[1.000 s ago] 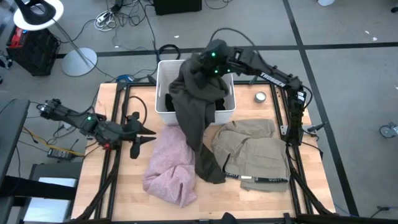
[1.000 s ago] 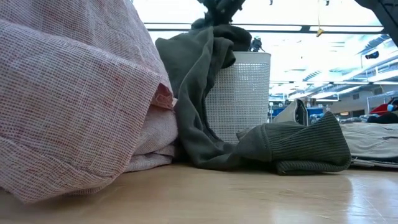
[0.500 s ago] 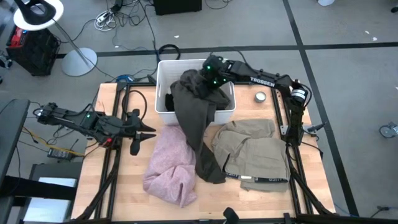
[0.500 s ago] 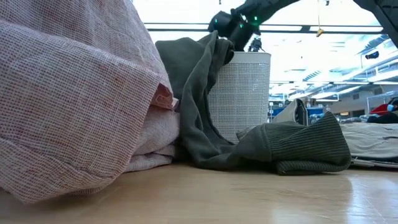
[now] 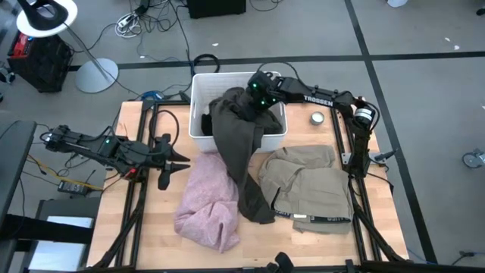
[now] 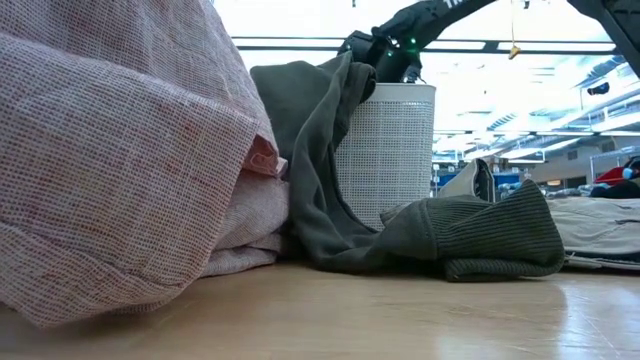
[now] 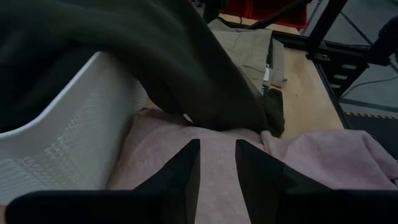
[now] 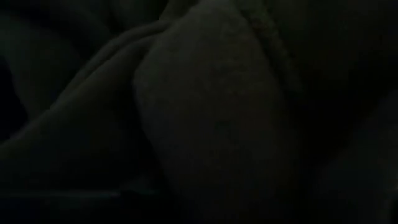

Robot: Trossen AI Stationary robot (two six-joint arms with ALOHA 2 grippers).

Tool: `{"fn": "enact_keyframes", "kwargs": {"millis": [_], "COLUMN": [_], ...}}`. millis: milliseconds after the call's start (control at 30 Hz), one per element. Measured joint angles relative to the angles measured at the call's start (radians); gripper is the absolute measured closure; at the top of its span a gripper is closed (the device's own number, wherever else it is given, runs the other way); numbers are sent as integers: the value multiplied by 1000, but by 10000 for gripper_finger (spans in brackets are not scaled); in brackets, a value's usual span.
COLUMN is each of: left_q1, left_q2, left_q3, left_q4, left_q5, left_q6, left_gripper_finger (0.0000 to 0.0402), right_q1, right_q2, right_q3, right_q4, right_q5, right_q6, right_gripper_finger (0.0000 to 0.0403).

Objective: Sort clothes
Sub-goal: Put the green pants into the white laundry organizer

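Clothes are lying across a wooden table, three garments clearly countable from above, with a dark patch of fabric inside the bin that cannot be identified. The olive-brown garment is the longest: its upper part is draping over the front rim of the one white plastic bin while its lower part is trailing down onto the table, ending between the other two pieces. The light grey-beige garment is lying flat just to the right of it, and the pale pink garment is sitting crumpled to its left, touching it.

Two dark arms are working here. The right gripper is reaching down into the bin, pressing against the top of the olive-brown fabric; its wrist camera is showing only dark cloth, so whether its fingers are closed cannot be told. The left gripper is hovering high above the table's left side, just beside the pink garment, with its two fingers slightly parted and holding nothing.

One small round silver object is resting on the table right of the bin.
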Motion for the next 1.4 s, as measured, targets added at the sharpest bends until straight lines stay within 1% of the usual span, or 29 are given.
{"fn": "enact_keyframes", "kwargs": {"millis": [100, 200, 333, 467, 667, 800, 833, 900, 1000, 1100, 1300, 1400], "left_q1": [0, 0, 0, 0, 0, -1, -1, -2, -2, -2, -2, -2], "left_q2": [0, 0, 0, -4, -5, -5, -5, -7, -19, -45, -101, -116], "left_q3": [0, 0, 0, 0, 0, 0, 0, 0, 0, 0, 0, 0], "left_q4": [1, 3, 3, 2, 1, -2, -2, -5, -17, -15, -20, -25], "left_q5": [19, 27, 34, 45, 67, 70, 74, 78, 79, 79, 79, 79], "left_q6": [-1, -1, -8, -16, -15, -19, -20, -20, -22, -23, -23, -22], "left_gripper_finger": [296, 296, 296, 296, 296, 296, 296, 296, 296, 296, 296, 296], "right_q1": [-10, -24, -36, -39, -35, -18, -9, 13, 72, 165, 415, 540], "right_q2": [0, 0, 0, -1, -2, -2, -5, -41, -94, -148, -232, -240], "right_q3": [53, 126, 239, 369, 552, 661, 676, 649, 632, 632, 632, 632], "right_q4": [-2, -26, -124, -237, -422, -574, -605, -642, -705, -742, -758, -780], "right_q5": [-71, -151, -169, -150, -52, -36, -36, -36, 5, 86, 307, 380], "right_q6": [2, 3, 3, -33, -75, -69, -66, -50, -16, 23, 147, 230], "right_gripper_finger": [180, 148, 123, 119, 129, 134, 135, 137, 139, 140, 140, 140]}}
